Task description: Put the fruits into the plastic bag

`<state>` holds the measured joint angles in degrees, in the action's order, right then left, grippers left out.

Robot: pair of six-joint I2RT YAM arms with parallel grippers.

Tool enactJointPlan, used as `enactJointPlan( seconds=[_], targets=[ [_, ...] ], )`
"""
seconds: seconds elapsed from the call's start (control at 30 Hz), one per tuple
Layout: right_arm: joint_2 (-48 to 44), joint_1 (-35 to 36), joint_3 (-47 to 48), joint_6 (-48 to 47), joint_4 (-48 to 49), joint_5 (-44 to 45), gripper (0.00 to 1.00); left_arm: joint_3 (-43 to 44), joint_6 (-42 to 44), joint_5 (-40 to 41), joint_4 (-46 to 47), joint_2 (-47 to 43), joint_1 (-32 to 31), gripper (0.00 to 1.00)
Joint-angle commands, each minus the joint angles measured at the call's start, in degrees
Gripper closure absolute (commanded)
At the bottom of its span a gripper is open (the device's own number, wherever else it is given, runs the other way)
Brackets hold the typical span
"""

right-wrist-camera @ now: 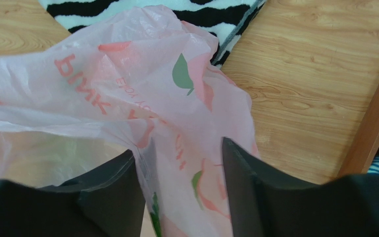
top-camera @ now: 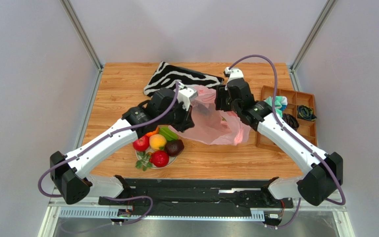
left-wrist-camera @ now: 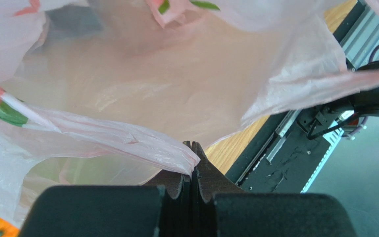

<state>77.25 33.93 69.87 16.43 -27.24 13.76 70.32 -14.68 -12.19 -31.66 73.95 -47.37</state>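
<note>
Pinching the bag (left-wrist-camera: 127, 98) rim with left fingers (left-wrist-camera: 193, 148) clamped shut, straddling its film with right fingers (right-wrist-camera: 177, 147) parted, over the surface (top-camera: 122, 84), near the heaped fruits (top-camera: 158, 148).

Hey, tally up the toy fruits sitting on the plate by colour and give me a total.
Red: 2, apple and red fruit
Orange to yellow-orange: 2, orange and yellow-orange fruit
Green: 1, ridged fruit
Dark maroon: 1, maroon fruit
Green leaves: 1, leafy sprig
Total: 7
</note>
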Motion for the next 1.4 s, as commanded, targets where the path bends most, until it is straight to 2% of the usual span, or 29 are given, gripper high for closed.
enactJointPlan(
  seconds=[0.0,0.17,0.37,0.47,0.53,0.6,0.73,0.9,1.13,1.37],
  targets=[
    [-6.57,-0.1,-1.66,-3.06,1.93,-3.82,0.37,5.52,2.55,-8.81,-1.3,0.66,4.91,1.0],
    [-14.92,-0.01,-4.29,-4.56,5.96,-11.36,0.29,10.35,6.67,-11.62,-4.2,2.6,7.9,1.0],
    [-22.67,3.15,-5.79,-5.79,10.81,-21.75,0.25,11.5,4.57,-18.93,-1.83,4.18,14.85,1.0],
    [-21.27,11.22,-6.23,-8.5,12.64,-19.49,0.25,9.66,4.22,-19.02,0.01,3.92,16.52,1.0],
    [-19.69,19.91,-6.76,-10.27,14.05,-14.67,0.25,8.17,4.22,-19.19,0.98,3.83,17.22,1.0],
    [-15.83,26.32,-7.55,-10.72,16.51,-13.85,0.24,7.03,3.69,-19.8,1.34,4.09,18.8,1.0],
    [-7.14,32.24,-7.38,-7.2,18.98,-10.96,0.24,5.7,2.2,-19.37,1.25,4.62,21.97,1.0],
    [6.91,41.01,0.07,-7.55,15.74,-3.58,0.24,5.96,2.72,-18.31,0.37,5.76,23.29,1.0],
    [23.53,44.64,12.03,-6.5,4.06,5.21,0.21,5.96,2.9,-18.93,-0.24,6.29,23.38,1.0],
    [31.55,45.78,16.0,-3.69,0.79,10.85,0.2,6.05,3.34,-18.84,-1.12,5.68,23.38,1.0]
  ],
)
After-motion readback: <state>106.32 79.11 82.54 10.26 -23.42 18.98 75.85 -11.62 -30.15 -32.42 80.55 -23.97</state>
